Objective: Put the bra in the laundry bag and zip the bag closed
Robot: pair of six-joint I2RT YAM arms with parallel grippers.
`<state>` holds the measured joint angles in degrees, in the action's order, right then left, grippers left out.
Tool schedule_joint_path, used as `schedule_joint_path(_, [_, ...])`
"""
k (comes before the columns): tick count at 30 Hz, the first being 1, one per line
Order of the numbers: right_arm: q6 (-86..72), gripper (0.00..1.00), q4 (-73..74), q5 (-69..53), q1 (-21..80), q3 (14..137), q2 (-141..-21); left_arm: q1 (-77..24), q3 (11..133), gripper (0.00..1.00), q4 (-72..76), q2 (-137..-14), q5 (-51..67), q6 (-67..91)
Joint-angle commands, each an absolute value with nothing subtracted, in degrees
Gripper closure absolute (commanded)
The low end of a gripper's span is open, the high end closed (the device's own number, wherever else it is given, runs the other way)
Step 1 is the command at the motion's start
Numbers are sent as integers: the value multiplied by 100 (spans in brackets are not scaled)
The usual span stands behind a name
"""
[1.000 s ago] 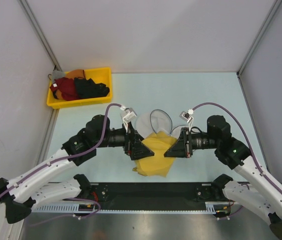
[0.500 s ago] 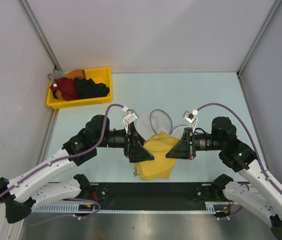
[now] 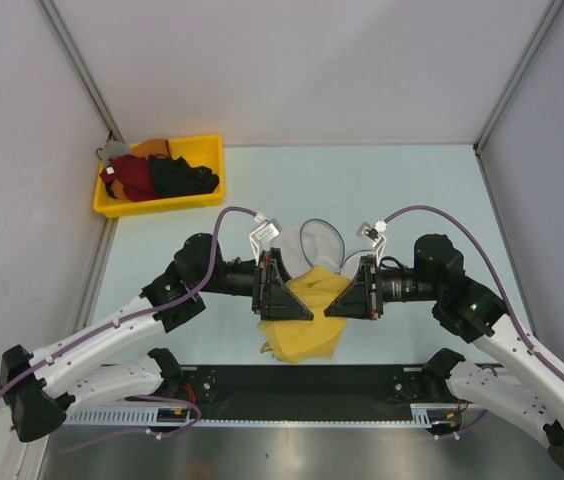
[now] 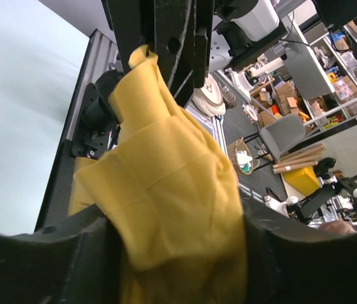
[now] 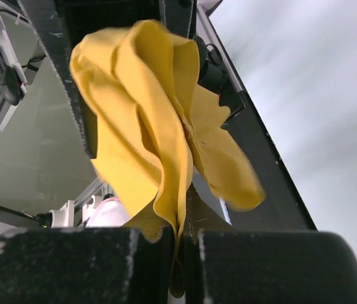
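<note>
Between the two tools, over the near tabletop [image 3: 412, 190]: bra held up, bag just beyond

Left tool [image 3: 300, 303] is closing around a thick bunch of the yellow bra [image 3: 307, 325]; the right tool [image 3: 334, 300], pointing at it from the opposite side, pinches a thin fold of the same cloth with its fingers nearly pressed together. The garment is gathered between the two tips and its loose end droops toward the arm bases. The laundry bag [image 3: 320, 243] lies open on the tabletop directly beyond the held cloth, on the far side from the bases. It is about midway between the arms, with its dark-rimmed half slightly toward the right one. Neither arm is clearly nearer, so the carry is probably straight away from the bases and down
</note>
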<state>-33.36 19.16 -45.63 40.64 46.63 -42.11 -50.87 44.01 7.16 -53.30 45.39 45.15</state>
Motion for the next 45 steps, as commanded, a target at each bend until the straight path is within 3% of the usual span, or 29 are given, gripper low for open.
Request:
schedule_joint_path(1, [-3199, 100, 1626, -4061, 4289, 4808, -4219, -5124, 4403, 48, 1432, -5475, 4851, 4922])
schedule_joint_path(2, [-3191, 100, 1600, -3974, 4333, 4808, -4236, -5124, 4403, 58, 1424, -5502, 4860, 4948])
schedule_joint_path(6, [-3103, 100, 1731, -3377, 4535, 4781, -4271, -5115, 4630, 84, 943, -5528, 4712, 4634])
schedule_joint_path(8, [-3129, 77, 1836, -3139, 4553, 4711, -4237, -5115, 4885, 100, -142, -5511, 4361, 3977])
schedule_joint_path(9, [-3138, 66, 1959, -2851, 4553, 4685, -4210, -5107, 5104, 100, -480, -5485, 3907, 3755])
schedule_joint_path(10, [-3164, 45, 2117, -2587, 4509, 4685, -4193, -5106, 5228, 100, -805, -5493, 3572, 3527])
schedule_joint_path(12, [-3365, 23, 2659, -1458, 4413, 4667, -4122, -5106, 5614, 100, -1861, -5555, 2555, 2946])
schedule_joint_path(13, [-3488, 1, 2924, -954, 4325, 4650, -4061, -5106, 5694, 100, -2072, -5563, 2331, 2805])
schedule_joint_path(15, [-3865, 0, 3660, 65, 3878, 4606, -4052, -5106, 5774, 100, -2232, -5599, 2101, 2593])
schedule_joint_path(17, [-4042, 0, 3936, 351, 3117, 4536, -4052, -5106, 5792, 100, -2119, -5669, 2118, 2558])
schedule_joint_path(24, [-4027, 0, 3781, -744, 629, 3710, -4569, -5106, 6291, 100, -1460, -6599, 2829, 2531])
schedule_joint_path(27, [-3588, 0, 3386, -1489, 134, 3551, -4965, -5106, 6704, 100, -1240, -7232, 2953, 2487])
schedule_joint_path(30, [-2867, 0, 3076, -2678, 140, 3524, -4949, -5106, 7074, 100, -1055, -7812, 3146, 2382])
schedule_joint_path(36, [-2735, 0, 3383, -2821, 132, 3778, -3554, -5106, 7901, 100, -2283, -8253, 2340, 1083])
schedule_joint_path(40, [-2085, 0, 3823, -3416, 158, 4542, -3340, -5098, 7577, 100, -2899, -7727, 2083, -172])
schedule_joint_path(45, [-1758, 0, 3130, -5272, 947, 5079, -3375, -5098, 6619, 100, -2918, -6542, 2661, -694])
